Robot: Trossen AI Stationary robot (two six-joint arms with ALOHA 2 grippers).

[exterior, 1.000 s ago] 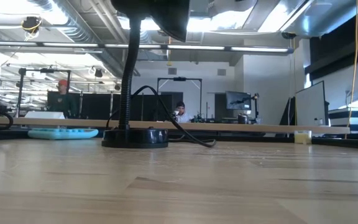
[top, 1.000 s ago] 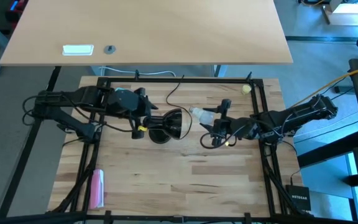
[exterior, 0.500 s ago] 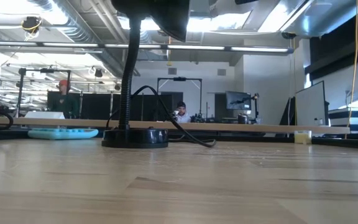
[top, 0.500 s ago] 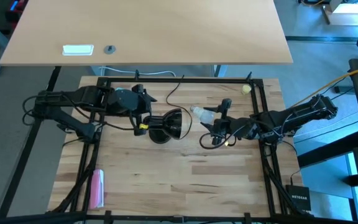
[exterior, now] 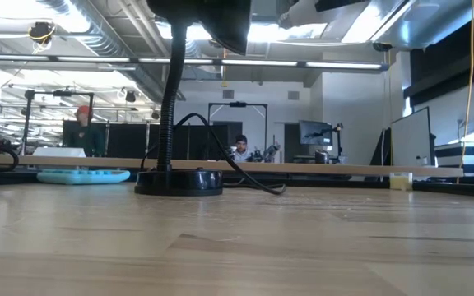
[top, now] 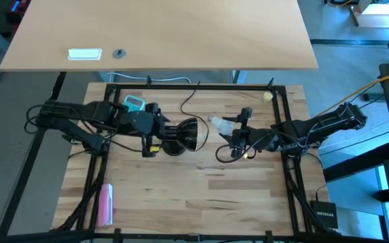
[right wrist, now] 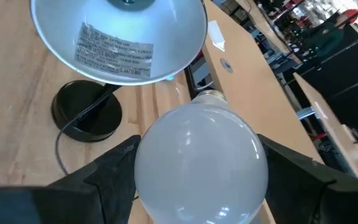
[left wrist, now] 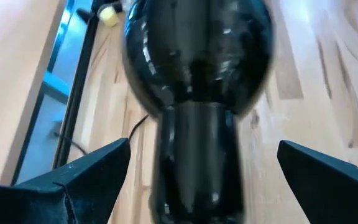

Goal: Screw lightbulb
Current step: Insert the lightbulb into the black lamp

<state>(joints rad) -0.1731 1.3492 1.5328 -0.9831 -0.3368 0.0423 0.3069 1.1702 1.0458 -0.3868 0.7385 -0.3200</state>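
The black lamp stands on the table by its round base [exterior: 178, 181]. Its gooseneck bends over, so the shade [top: 186, 133] opens toward the table's right. In the left wrist view the shade's black back [left wrist: 197, 56] and neck fill the picture. My left gripper [top: 155, 131] is open; its fingers stand on either side of the neck behind the shade, clear of it. The white frosted lightbulb [top: 217, 123] is in the air just right of the shade's mouth. My right gripper [top: 231, 133] is shut on it. My right gripper pinches the lightbulb's glass globe [right wrist: 201, 165] at its widest part, one finger [right wrist: 114, 171] on each side. The fingers come roughly level from the table's right. The bulb is lifted clear, and its screw base [right wrist: 207, 96] points toward the shade's pale inside [right wrist: 120, 31].
A small pale yellow ball [top: 267, 96] lies at the far right corner. A teal object [top: 135, 103] sits at the far left and a pink one [top: 105, 202] at the near left. The lamp's cord [top: 189, 98] runs to the far edge. People are in the room behind.
My left gripper has moved a little nearer. It has come up behind the lamp's shade and uncovered the teal object. The lamp, the lightbulb and my right gripper have stayed where they were.
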